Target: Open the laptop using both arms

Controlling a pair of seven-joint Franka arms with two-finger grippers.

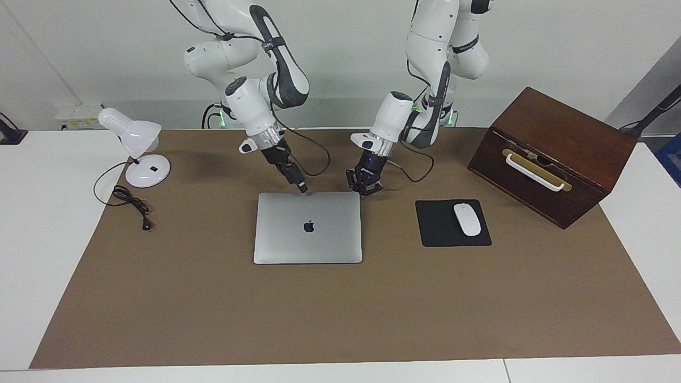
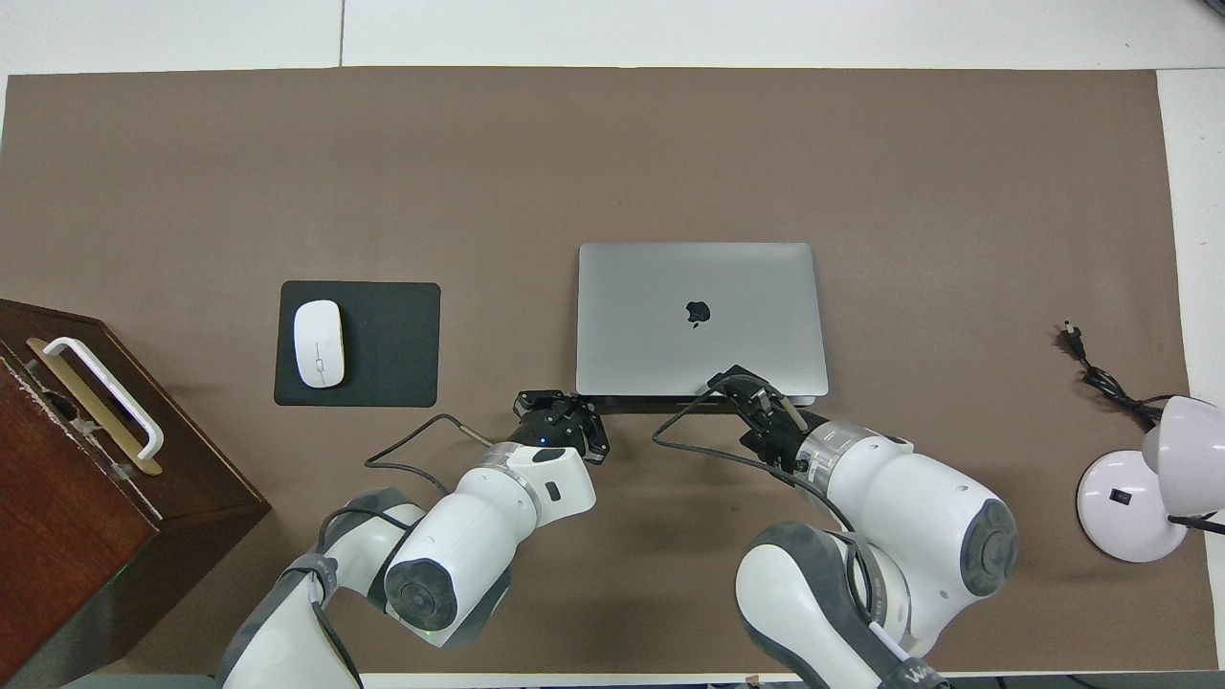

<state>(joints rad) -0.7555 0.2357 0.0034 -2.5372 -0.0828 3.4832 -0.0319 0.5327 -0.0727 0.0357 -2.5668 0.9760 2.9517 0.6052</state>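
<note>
The laptop [image 1: 307, 227] lies slightly open on the brown mat, its apple logo up; it also shows in the overhead view [image 2: 701, 318]. My right gripper [image 1: 301, 186] is tilted down at the laptop's edge nearest the robots, about at that edge's middle, its tip at the lid's rim [image 2: 745, 385]. My left gripper [image 1: 365, 189] is open and empty, low over the mat just off the laptop's corner nearest the robots, toward the left arm's end [image 2: 565, 410].
A black mouse pad [image 1: 439, 234] with a white mouse [image 1: 466, 219] lies beside the laptop toward the left arm's end. A brown wooden box [image 1: 553, 154] with a white handle stands past it. A white desk lamp [image 1: 139, 151] and its cord are at the right arm's end.
</note>
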